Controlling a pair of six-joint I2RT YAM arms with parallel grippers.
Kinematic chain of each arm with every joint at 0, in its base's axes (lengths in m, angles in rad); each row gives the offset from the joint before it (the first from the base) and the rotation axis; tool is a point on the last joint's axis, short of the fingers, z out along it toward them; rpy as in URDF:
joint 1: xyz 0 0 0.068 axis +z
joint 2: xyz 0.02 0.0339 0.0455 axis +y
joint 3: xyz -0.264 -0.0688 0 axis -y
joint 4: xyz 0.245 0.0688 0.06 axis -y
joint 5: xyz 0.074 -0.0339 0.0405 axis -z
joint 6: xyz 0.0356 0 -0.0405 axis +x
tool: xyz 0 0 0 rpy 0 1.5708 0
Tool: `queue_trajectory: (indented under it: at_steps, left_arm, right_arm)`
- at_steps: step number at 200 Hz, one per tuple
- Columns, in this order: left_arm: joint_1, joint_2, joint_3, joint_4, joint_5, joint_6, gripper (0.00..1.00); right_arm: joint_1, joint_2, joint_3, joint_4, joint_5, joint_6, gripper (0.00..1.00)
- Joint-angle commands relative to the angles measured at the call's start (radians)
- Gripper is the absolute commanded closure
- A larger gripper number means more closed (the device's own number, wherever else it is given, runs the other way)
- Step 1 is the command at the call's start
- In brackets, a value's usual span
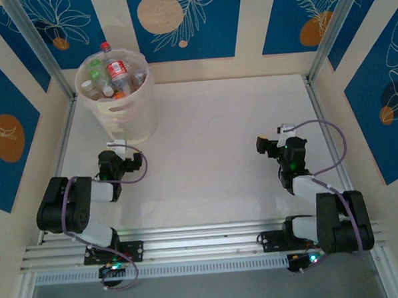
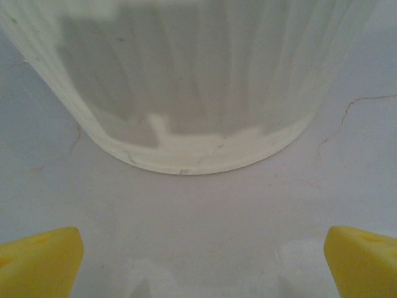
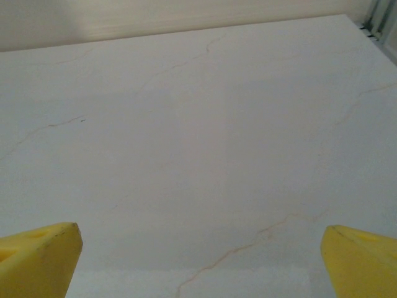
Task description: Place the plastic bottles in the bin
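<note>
The bin (image 1: 120, 110) stands at the table's far left, a pale translucent bucket with several plastic bottles (image 1: 117, 72) piled inside, one red cap poking above the rim. My left gripper (image 1: 116, 145) sits just in front of the bin, open and holding nothing. In the left wrist view the bin's (image 2: 186, 87) lower wall looms ahead of the spread yellow fingertips (image 2: 40, 261). My right gripper (image 1: 264, 144) hovers above the right side of the table, open and holding nothing. Its yellow fingertips (image 3: 363, 261) are wide apart over bare tabletop.
The white marbled table (image 1: 212, 141) is enclosed by blue-and-cream patterned walls with metal posts at the far corners. An aluminium rail (image 1: 197, 246) runs along the near edge by the arm bases.
</note>
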Motion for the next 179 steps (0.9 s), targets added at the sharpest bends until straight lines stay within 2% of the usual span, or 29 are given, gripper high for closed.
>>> queue_trajectory:
  at_steps: [1, 26, 49, 60, 71, 80, 179]
  left_arm:
    - [0.013, -0.002, 0.055, 0.002, 0.054, 0.011, 0.01]
    - [0.014, -0.005, 0.059, -0.010, 0.054, 0.012, 0.01]
    - [0.014, -0.006, 0.058, -0.010, 0.053, 0.012, 0.01]
    - [0.013, -0.005, 0.057, -0.009, 0.051, 0.014, 0.00]
    - [0.012, -0.004, 0.057, -0.008, 0.051, 0.014, 0.00]
    - [0.012, -0.005, 0.057, -0.009, 0.051, 0.014, 0.01]
    - [0.012, -0.004, 0.060, -0.011, 0.049, 0.014, 0.00]
  right_arm:
    - [-0.009, 0.056, -0.008, 0.152, -0.086, -0.017, 0.01]
    - [-0.017, 0.161, -0.003, 0.260, -0.169, -0.006, 0.01]
    - [-0.007, 0.295, 0.031, 0.331, -0.197, -0.026, 0.01]
    - [-0.007, 0.271, 0.067, 0.220, -0.204, -0.040, 0.01]
    - [-0.008, 0.292, 0.081, 0.228, -0.188, -0.026, 0.01]
    - [-0.011, 0.282, 0.107, 0.155, -0.166, -0.016, 0.01]
    - [-0.005, 0.287, 0.099, 0.177, -0.155, -0.020, 0.01]
